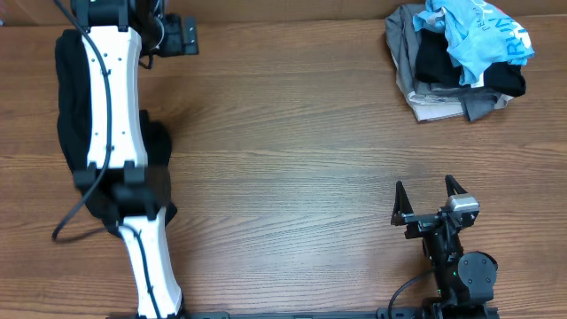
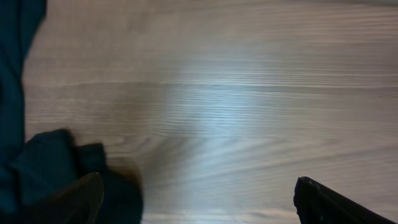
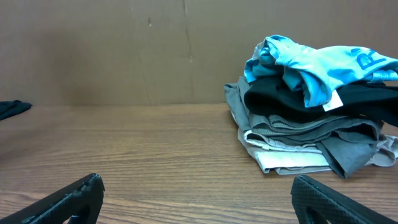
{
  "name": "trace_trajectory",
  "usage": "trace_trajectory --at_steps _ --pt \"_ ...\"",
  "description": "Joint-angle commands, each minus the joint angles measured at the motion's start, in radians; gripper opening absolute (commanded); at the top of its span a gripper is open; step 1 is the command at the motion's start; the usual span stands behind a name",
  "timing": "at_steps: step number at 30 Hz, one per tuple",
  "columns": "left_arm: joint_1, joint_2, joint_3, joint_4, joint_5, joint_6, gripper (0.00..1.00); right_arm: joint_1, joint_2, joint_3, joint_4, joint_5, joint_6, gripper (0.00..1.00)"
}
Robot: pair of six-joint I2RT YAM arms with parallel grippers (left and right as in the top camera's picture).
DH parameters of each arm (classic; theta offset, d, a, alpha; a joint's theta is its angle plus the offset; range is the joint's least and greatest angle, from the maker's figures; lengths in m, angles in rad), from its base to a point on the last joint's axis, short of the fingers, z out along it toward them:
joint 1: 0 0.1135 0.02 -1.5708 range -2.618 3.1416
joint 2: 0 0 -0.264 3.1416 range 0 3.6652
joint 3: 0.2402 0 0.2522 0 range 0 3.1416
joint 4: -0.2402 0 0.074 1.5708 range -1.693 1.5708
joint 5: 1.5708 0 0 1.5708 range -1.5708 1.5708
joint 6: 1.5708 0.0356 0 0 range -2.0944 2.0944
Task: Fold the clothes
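Note:
A black garment (image 1: 69, 97) lies crumpled on the wooden table at the far left, partly hidden under my left arm. It also shows at the left edge of the left wrist view (image 2: 37, 162). My left gripper (image 1: 188, 35) is open and empty near the table's back edge, to the right of that garment; in its wrist view (image 2: 196, 186) the left finger is over the cloth's edge. A pile of clothes (image 1: 456, 58) sits at the back right, with a light blue shirt (image 3: 311, 62) on top of black and grey pieces. My right gripper (image 1: 427, 197) is open and empty at the front right (image 3: 198, 183).
A brown cardboard wall (image 3: 124, 50) stands behind the table. Bare wood table (image 1: 292, 151) stretches between the black garment and the pile.

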Motion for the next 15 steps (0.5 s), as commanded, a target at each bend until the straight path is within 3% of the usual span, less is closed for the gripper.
trace_trajectory --at_steps 1,5,12,15 --pt "-0.039 -0.301 -0.200 0.061 -0.065 0.021 1.00 -0.004 -0.011 -0.010 0.004 0.002 0.005 1.00" --pt "-0.041 -0.597 -0.576 0.370 -0.077 0.016 1.00 -0.004 -0.011 -0.010 0.004 0.002 0.005 1.00" --pt "-0.034 -1.115 -1.380 1.107 -0.072 0.101 1.00 -0.004 -0.011 -0.010 0.004 0.002 0.005 1.00" --pt "-0.015 -1.312 -1.677 1.311 -0.055 0.098 1.00 -0.004 -0.011 -0.010 0.004 0.002 0.005 1.00"
